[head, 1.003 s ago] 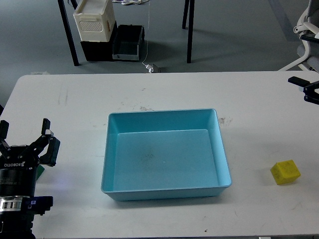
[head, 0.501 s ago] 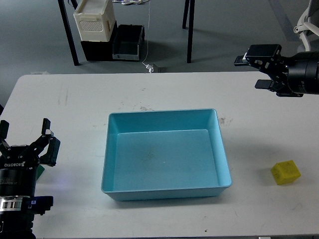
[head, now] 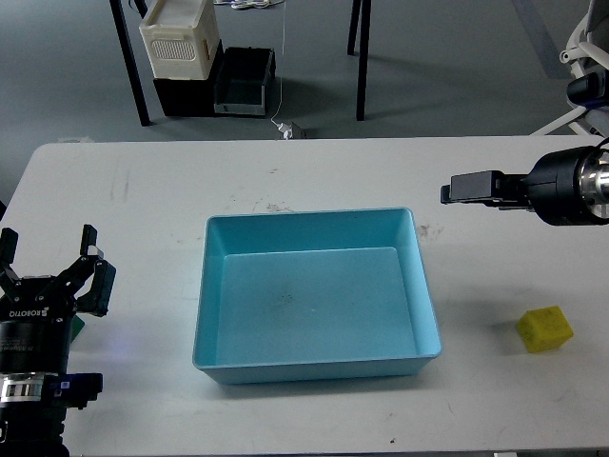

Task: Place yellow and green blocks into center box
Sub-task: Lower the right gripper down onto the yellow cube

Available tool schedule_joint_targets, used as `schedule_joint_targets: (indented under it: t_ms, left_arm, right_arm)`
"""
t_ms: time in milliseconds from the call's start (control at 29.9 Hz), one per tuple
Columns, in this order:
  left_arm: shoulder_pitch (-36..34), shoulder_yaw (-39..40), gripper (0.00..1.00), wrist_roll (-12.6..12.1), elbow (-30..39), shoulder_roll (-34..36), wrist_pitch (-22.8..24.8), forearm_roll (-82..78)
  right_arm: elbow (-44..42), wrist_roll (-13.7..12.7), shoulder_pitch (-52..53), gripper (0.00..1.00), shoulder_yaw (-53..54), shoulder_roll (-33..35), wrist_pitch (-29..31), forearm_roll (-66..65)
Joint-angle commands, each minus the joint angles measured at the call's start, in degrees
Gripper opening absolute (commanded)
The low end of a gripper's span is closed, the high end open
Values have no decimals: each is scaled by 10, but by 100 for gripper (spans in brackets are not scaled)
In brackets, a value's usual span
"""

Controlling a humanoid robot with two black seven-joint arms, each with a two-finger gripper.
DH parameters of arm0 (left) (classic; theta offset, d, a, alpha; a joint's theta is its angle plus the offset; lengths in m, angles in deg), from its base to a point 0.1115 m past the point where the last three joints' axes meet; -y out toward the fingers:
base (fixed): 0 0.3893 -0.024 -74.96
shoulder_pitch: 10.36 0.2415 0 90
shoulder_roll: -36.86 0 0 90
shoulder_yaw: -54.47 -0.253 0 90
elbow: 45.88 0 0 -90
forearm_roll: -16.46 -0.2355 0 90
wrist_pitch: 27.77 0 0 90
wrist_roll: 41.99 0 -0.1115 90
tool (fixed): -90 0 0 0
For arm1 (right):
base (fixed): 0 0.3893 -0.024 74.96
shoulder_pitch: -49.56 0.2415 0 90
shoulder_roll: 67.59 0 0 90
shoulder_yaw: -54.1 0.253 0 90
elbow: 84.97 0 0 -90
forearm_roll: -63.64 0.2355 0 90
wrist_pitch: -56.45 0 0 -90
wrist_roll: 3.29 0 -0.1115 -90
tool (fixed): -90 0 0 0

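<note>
In the head view, the yellow block (head: 544,329) lies on the white table (head: 143,190), right of the blue box (head: 317,292). The right gripper (head: 457,190) hovers well above it; whether its fingers are spread, I cannot tell. The left gripper (head: 48,271) is spread wide, empty, far left of the box.

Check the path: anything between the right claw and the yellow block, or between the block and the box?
Nothing visible. The right claw hangs over bare table, up and to the left of the yellow block. Only bare tabletop separates the block from the blue box, whose right wall it must clear. The box is empty.
</note>
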Motion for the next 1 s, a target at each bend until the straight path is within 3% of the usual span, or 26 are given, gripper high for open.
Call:
schedule_joint_targets:
  t_ms: [0, 167, 969]
  left_arm:
    - [0, 0, 100, 0, 0, 0, 0, 0]
    - [0, 0, 100, 0, 0, 0, 0, 0]
    - [-6, -5, 100, 0, -8, 0, 0, -1]
  right_arm:
    - [4, 0, -2, 100, -39, 6, 0, -67]
    - [4, 0, -18, 100, -79, 24, 0, -90]
    - [4, 0, -122, 100, -86, 41, 0, -209]
